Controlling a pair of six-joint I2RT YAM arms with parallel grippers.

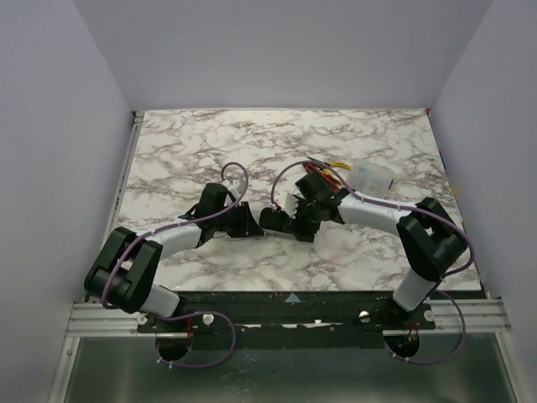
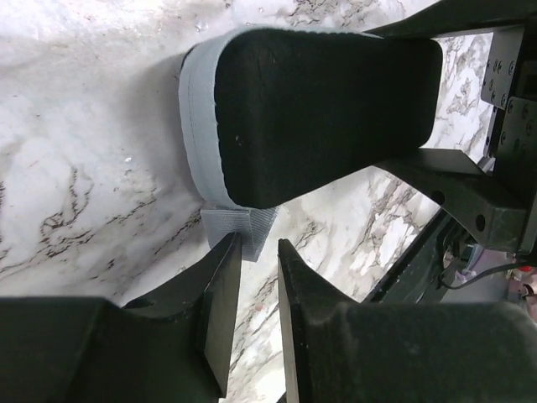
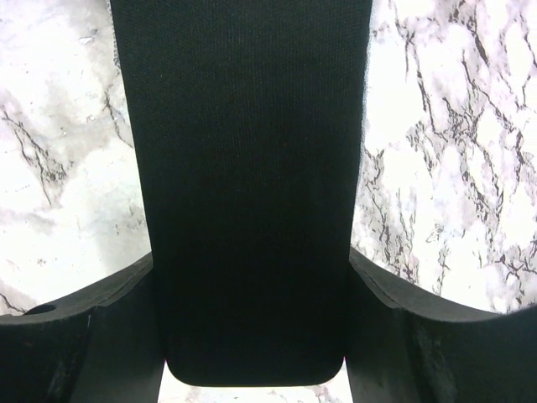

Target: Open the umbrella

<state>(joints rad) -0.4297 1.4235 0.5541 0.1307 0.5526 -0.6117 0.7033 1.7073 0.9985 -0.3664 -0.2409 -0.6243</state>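
Left wrist: folded umbrella (image 2: 327, 109), likely soft and light.
Left gripper (image 2: 258, 245) nearly closed, empty, by strap (image 2: 233, 223); right gripper (image 3: 252, 256) straddles its sides, the best hold; grip unclear.

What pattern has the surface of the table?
White marble table surface with dark grey veins; the top external view shows it best.

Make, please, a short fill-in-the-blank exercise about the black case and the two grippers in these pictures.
1. The table has a white and grey ___ pattern.
2. In the right wrist view, the black case lies ___ the two fingers of the right gripper.
3. In the left wrist view, a small tab of ___ colour sticks out from the case's edge, just at the tips of the left gripper.
Missing words: marble; between; grey.
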